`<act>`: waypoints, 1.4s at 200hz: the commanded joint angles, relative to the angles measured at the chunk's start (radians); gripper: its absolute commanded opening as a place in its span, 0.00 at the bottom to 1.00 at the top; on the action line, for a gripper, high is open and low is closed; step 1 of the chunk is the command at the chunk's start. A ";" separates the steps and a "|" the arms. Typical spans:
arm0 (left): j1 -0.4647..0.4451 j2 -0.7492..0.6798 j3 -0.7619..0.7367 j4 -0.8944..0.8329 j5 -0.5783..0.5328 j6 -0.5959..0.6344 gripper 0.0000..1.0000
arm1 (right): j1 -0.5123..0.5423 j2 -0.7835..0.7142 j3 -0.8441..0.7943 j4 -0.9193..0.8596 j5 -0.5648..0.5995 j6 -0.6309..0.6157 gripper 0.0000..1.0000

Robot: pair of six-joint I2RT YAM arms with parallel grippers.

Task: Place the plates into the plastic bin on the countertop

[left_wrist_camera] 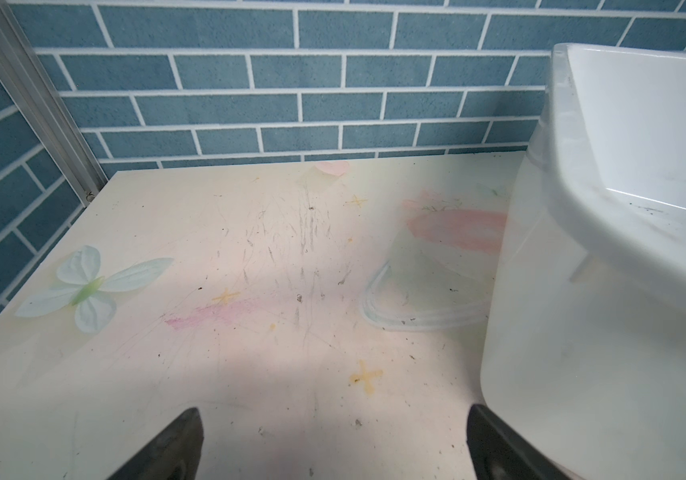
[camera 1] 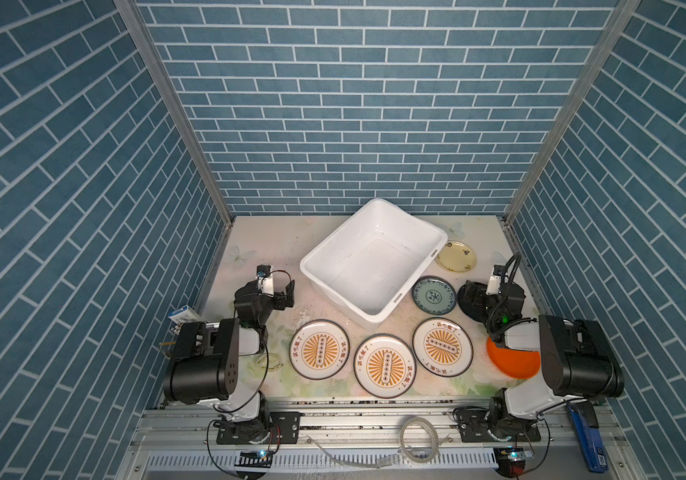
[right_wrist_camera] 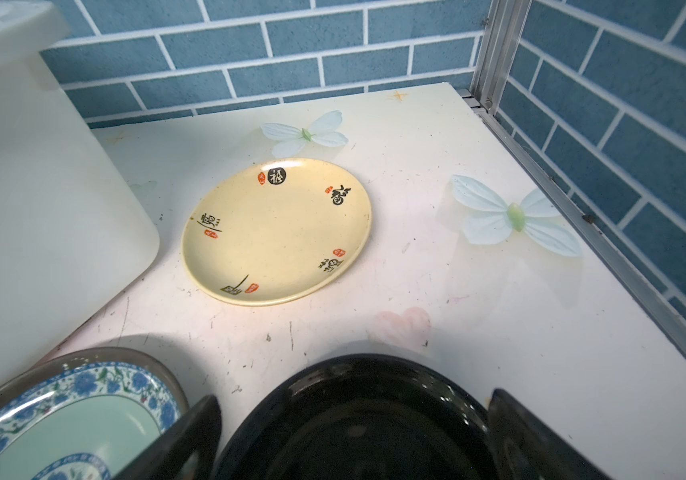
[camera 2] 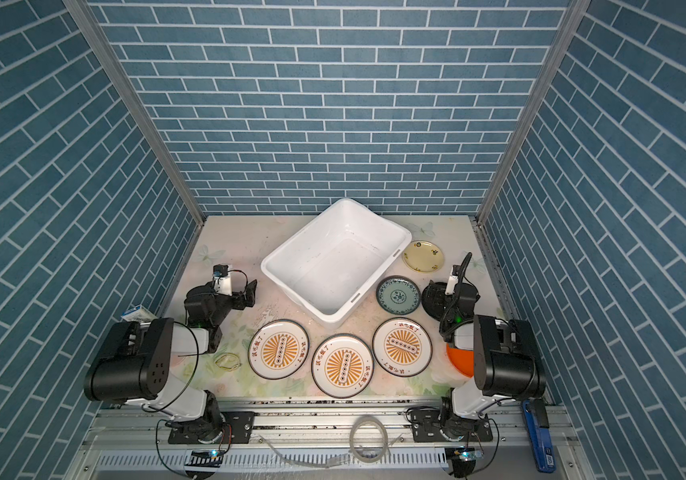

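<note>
The white plastic bin stands empty and askew at the back of the flowered countertop. Three sunburst plates lie in a row in front of it. To its right lie a teal plate, a pale yellow plate and a black plate. An orange plate shows partly under the right arm. My right gripper hangs open over the black plate. My left gripper is open above bare countertop, beside the bin's left wall.
A yellow rubber band lies left of the sunburst plates. A small box sits at the left edge. A coil of clear tubing and a blue tool rest on the front rail. Tiled walls close in three sides.
</note>
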 commanded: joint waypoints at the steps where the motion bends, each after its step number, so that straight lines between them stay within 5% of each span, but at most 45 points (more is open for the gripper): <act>1: -0.003 -0.009 -0.001 -0.009 0.004 0.010 1.00 | 0.003 -0.013 0.008 0.006 0.000 -0.048 0.99; 280: -0.023 -0.015 0.019 -0.057 -0.014 0.032 1.00 | 0.002 -0.010 0.012 0.001 0.012 -0.041 0.99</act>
